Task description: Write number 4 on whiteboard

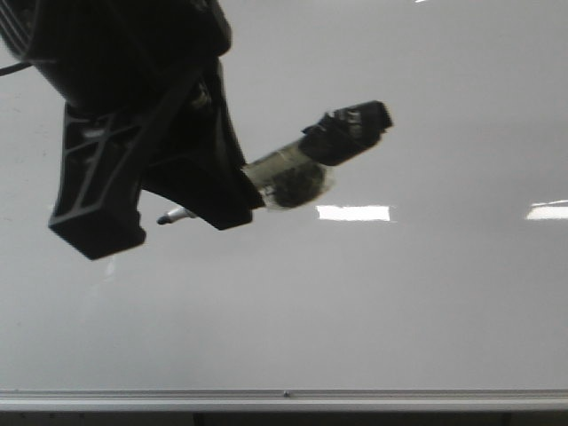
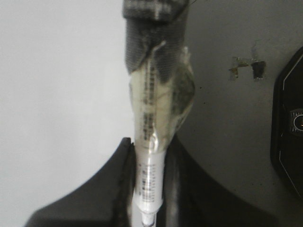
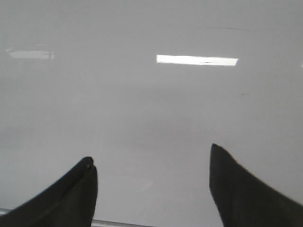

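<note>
The whiteboard [image 1: 399, 302] is a glossy pale grey surface that fills the front view, and no stroke of the number 4 shows on it in any view. My left gripper [image 1: 166, 219] hangs in front of the board's upper left, shut on a marker [image 1: 293, 173]. The marker has a white barrel bulked with clear tape and a black-taped rear end. In the left wrist view its barrel [image 2: 150, 179] is pinched between the black fingers of the left gripper [image 2: 149, 149]. My right gripper [image 3: 151, 163] is open over bare board [image 3: 151, 104], with nothing between its fingers.
A silver rail [image 1: 284, 399] runs along the board's bottom edge and also shows as the rail [image 3: 123, 222] in the right wrist view. Bright light reflections [image 1: 353, 213] lie on the board. A dark octagonal object [image 2: 289, 137] sits at the edge of the left wrist view.
</note>
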You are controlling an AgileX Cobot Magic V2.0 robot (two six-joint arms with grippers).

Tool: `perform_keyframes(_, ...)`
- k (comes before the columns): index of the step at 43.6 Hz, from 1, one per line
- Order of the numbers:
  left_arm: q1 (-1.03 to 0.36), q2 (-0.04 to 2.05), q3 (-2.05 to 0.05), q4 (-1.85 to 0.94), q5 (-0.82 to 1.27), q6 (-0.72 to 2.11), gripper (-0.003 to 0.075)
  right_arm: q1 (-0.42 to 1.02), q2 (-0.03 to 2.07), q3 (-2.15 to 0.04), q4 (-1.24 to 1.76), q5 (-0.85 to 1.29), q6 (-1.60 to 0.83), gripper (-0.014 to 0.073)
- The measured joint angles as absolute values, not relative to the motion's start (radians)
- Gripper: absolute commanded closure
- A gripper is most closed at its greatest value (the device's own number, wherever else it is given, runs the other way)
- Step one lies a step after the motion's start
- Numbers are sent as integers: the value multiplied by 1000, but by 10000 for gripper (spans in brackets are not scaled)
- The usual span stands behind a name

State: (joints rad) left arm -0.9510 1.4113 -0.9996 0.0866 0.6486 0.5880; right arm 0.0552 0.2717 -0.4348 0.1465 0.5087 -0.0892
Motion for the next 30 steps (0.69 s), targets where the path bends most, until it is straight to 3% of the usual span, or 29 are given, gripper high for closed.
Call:
perform_keyframes(17,-1029,1411,-1000,63,647,597,740,427,548,-572,622,730,-763,67)
perform_keyframes(30,-1029,1411,-1002,63,647,597,740,532,820,-642,668,699,-928,67)
